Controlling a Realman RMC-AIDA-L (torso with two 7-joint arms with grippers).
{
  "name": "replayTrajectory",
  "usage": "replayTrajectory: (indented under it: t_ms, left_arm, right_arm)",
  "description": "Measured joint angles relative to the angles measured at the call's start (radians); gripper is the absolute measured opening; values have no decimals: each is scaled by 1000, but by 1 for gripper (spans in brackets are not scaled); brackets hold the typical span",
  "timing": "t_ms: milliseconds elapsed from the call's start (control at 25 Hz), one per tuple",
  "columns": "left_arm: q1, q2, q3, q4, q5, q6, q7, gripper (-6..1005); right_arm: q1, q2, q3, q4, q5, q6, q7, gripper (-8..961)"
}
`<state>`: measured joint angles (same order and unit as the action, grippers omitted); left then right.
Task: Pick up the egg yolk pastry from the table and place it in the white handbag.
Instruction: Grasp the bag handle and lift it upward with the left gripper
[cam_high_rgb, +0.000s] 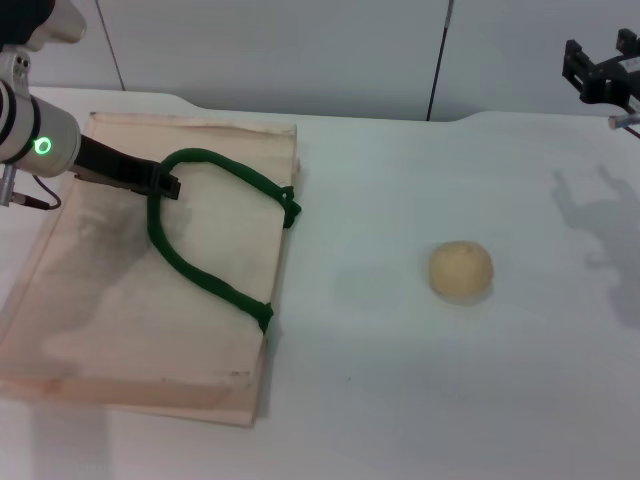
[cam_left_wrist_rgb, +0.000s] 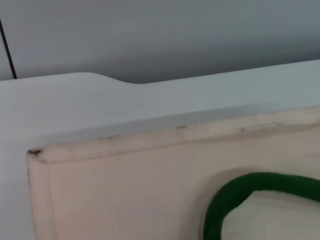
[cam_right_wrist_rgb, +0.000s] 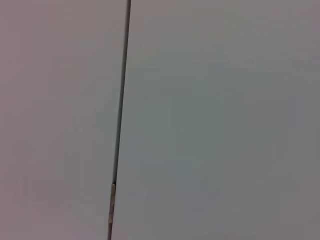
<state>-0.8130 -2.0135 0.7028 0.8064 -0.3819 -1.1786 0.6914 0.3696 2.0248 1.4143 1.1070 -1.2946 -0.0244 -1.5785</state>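
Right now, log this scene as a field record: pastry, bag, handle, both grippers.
pastry: egg yolk pastry on the table, right of the bag, untouched
bag: white handbag lying flat
handle: green handle looped on the bag's top face
left gripper: left gripper at the handle's far end
right gripper: right gripper raised at far right, away from the pastry

no readable text, labels or numbers anywhere

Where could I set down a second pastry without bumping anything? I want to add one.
Bare table lies between the white handbag and the egg yolk pastry, also in front of the pastry and behind it toward the wall. The robot's left side is crowded: the bag lies flat there, with the left gripper at its green handle. The right gripper hangs high at far right.
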Motion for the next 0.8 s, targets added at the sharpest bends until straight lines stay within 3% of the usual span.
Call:
replayTrajectory:
  t_ms: [640,800]
  left_arm:
    - [-21,9,3,-51,13,13,2,434]
    - [-22,9,3,-52,14,13,4,384]
  right_arm:
    - [1,0,0,1,0,0,0,604]
    - [0,0,0,0,0,0,0,604]
